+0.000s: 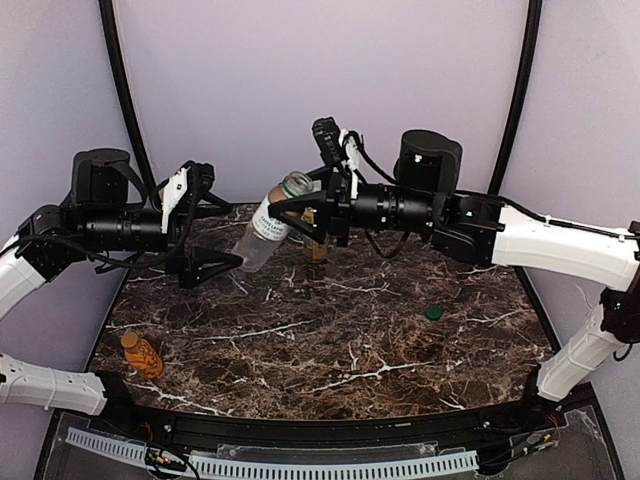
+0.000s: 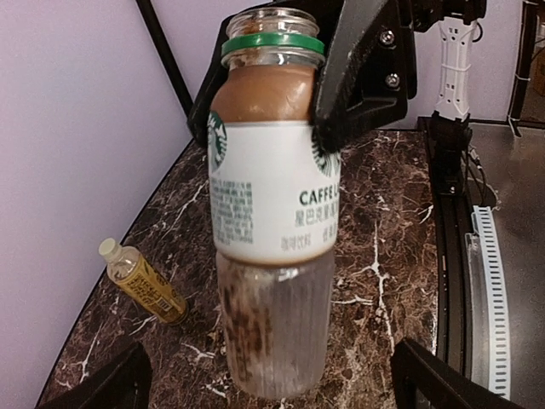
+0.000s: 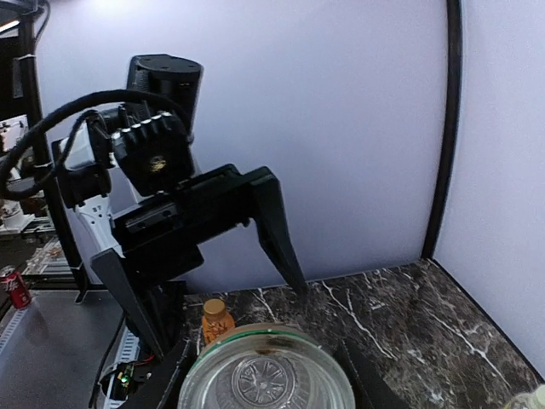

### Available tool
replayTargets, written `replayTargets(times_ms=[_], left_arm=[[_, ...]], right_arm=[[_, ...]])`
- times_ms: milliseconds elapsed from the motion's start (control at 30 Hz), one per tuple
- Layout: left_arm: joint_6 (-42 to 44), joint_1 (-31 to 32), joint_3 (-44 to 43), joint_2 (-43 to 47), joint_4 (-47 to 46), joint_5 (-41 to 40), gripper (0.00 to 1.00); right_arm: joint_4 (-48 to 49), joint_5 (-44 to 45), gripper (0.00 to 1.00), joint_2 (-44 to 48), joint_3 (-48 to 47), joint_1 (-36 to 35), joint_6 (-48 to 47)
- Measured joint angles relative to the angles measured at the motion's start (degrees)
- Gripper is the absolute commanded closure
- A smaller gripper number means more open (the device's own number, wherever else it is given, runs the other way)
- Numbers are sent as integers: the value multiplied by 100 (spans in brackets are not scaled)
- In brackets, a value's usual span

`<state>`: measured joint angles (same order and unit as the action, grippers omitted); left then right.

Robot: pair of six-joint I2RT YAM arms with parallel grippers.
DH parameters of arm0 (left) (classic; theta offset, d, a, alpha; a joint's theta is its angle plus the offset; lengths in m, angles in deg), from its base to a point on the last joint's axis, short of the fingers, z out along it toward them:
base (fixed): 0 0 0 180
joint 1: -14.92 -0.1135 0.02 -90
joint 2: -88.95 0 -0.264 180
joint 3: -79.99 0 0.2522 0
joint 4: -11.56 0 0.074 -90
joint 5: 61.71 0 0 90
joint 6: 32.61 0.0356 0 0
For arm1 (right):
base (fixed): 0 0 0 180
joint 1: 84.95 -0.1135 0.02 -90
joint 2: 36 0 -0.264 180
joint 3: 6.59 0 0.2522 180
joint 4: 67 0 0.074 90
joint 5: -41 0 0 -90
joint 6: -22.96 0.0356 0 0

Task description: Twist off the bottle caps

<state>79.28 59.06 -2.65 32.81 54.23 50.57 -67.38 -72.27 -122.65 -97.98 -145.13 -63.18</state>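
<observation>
1 of 3 done: white-labelled btl [image 1: 265, 225], mouth open, hangs tilted above table [image 1: 350, 350] w/ right gripper [image 1: 293, 205] clamped on its shoulder, left gripper [image 1: 225, 232] jaws wide apart at its base, green cap [image 1: 433, 312] on table; orange btl [image 1: 141, 354] & yellow-labelled btl [image 2: 145, 281] look capped.

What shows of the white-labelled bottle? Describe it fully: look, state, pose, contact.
The white-labelled bottle is clear plastic, ribbed below its label, streaked brown inside. It is uncapped: the mouth is open, with a green ring around the neck. It hangs tilted above the table, clamped at the shoulder by the right gripper. The left gripper stands open around its base, not touching.
</observation>
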Motion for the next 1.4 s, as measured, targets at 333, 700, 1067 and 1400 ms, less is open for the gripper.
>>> replayTargets(times_ms=[333,700,1067,1400], left_arm=[[243,-592,662,664,-304,-1110,1],[256,-1093,1047,1147,-385,-1241,1],[254,-1154,1130,1158,-396,-1235,1],[254,-1163,1130,1154,-398,-1226,1]], right_arm=[[-1904,2793,78,737,514,2055,-4],[-629,3587,76,22,2669,3209,267],[424,3825,65,-562,2876,3211,352],[-389,3877,60,-636,2402,3211,310]])
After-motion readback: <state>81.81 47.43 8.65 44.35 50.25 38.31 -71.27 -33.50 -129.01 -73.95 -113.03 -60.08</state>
